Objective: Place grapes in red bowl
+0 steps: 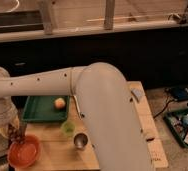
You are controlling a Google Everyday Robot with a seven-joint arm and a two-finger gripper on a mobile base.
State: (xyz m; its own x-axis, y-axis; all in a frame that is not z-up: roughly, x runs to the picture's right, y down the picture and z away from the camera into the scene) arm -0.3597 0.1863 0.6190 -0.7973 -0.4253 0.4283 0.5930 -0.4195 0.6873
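The red bowl (23,153) sits at the front left corner of the wooden table (54,150). My gripper (17,133) hangs just above the bowl's back rim, at the end of the white arm (37,86) that reaches in from the right. Its fingers are shut on a small dark reddish lump, the grapes (12,132), which the fingers partly hide. The grapes are held just over the bowl's back-left rim, not resting in it.
A green tray (39,111) behind the bowl holds a pale orange fruit (60,103). A small green cup (67,129) and a metal cup (80,140) stand right of the bowl. My wide arm covers the table's middle. A bin of clutter (183,126) lies on the floor at right.
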